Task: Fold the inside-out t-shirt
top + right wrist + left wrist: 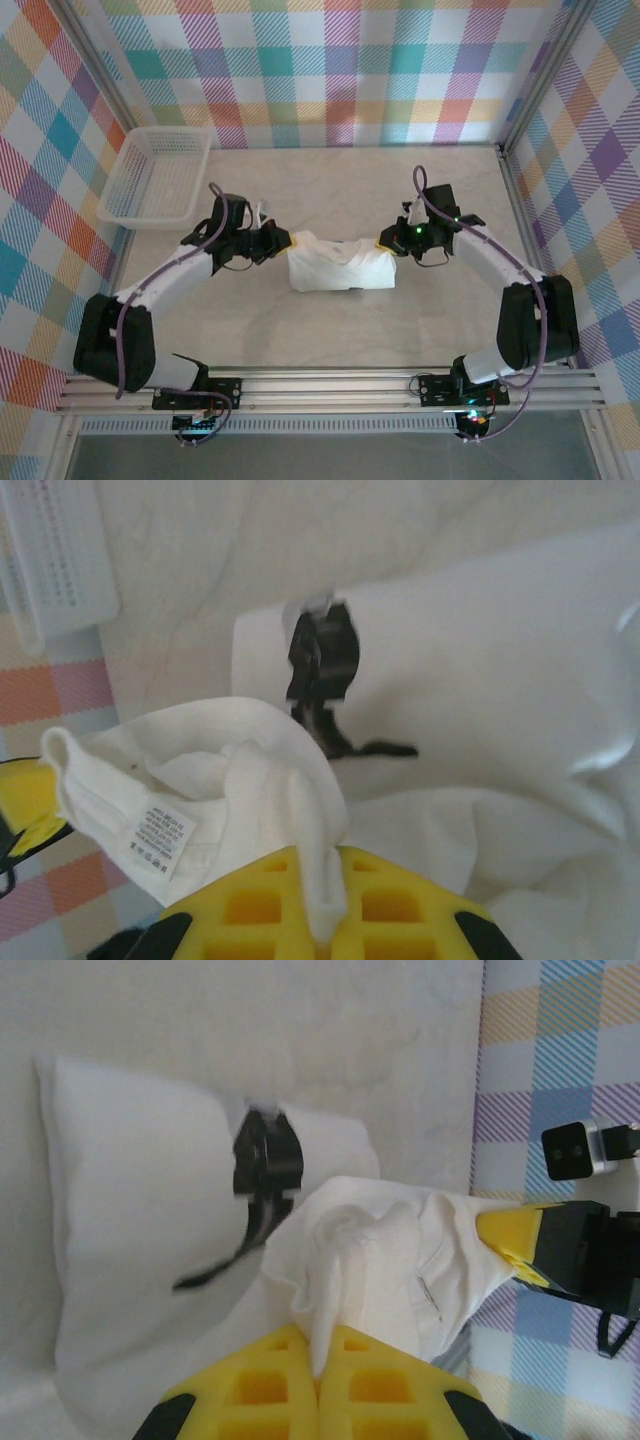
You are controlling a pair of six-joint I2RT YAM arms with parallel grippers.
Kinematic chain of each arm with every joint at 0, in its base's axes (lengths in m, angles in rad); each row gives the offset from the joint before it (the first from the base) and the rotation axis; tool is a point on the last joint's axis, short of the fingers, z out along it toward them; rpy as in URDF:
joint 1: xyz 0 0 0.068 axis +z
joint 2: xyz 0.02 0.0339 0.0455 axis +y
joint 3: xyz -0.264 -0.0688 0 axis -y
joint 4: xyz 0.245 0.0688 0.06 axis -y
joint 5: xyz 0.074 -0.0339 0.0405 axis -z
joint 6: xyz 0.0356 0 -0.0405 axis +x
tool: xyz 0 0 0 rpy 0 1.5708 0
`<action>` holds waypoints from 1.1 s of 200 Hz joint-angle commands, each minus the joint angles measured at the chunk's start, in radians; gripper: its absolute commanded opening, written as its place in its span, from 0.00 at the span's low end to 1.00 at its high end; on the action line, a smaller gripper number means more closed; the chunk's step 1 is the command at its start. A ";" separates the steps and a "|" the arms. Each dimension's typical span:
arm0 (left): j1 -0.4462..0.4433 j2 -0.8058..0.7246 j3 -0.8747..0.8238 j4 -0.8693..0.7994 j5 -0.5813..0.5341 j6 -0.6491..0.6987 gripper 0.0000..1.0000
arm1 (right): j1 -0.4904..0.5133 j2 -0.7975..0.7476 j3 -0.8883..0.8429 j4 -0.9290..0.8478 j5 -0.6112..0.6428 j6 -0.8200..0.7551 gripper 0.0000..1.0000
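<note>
The inside-out t-shirt (340, 268) is a plain white bundle at the middle of the table, stretched between both arms. My left gripper (292, 240) is shut on its upper left corner, a pinch of white cloth (345, 1280) rising from between the yellow fingers (250, 1390). My right gripper (381, 243) is shut on the upper right corner, with a fold of fabric (300, 810) squeezed between its yellow fingers (400, 910). A white care label (160, 832) hangs on the lifted edge. A dark print (322, 670) shows on the shirt below.
A white plastic lattice basket (160, 175) stands at the back left of the table. Checked cloth walls (330, 70) close in the back and sides. A metal rail (330, 385) runs along the near edge by the arm bases.
</note>
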State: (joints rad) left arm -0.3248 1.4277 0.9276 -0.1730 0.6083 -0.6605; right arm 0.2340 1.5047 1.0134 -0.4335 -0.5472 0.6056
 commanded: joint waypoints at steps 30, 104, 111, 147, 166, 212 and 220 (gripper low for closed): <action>0.005 0.291 0.132 0.041 -0.162 0.125 0.00 | -0.007 0.208 0.083 0.077 0.135 -0.066 0.04; 0.006 0.350 0.217 -0.011 -0.178 0.140 0.38 | -0.010 0.194 0.171 -0.073 0.214 -0.103 0.55; 0.006 0.313 0.216 -0.049 -0.179 0.150 0.40 | -0.010 0.149 0.146 -0.073 0.223 -0.088 0.57; -0.006 0.101 0.043 -0.096 -0.160 0.116 0.46 | 0.061 -0.089 -0.063 -0.026 0.282 0.007 0.64; -0.030 0.004 -0.054 -0.096 -0.185 0.108 0.46 | 0.144 -0.159 -0.135 0.016 0.341 0.048 0.55; -0.098 0.015 -0.093 -0.096 -0.139 0.136 0.44 | 0.209 0.093 -0.139 0.046 0.401 0.010 0.46; -0.104 0.028 -0.083 -0.150 -0.159 0.140 0.44 | 0.209 0.151 -0.132 0.012 0.406 -0.002 0.43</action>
State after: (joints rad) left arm -0.4019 1.4223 0.8162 -0.2428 0.4522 -0.5514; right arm 0.4458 1.5005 0.8730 -0.3775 -0.2146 0.6258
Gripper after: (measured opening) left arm 0.442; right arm 0.467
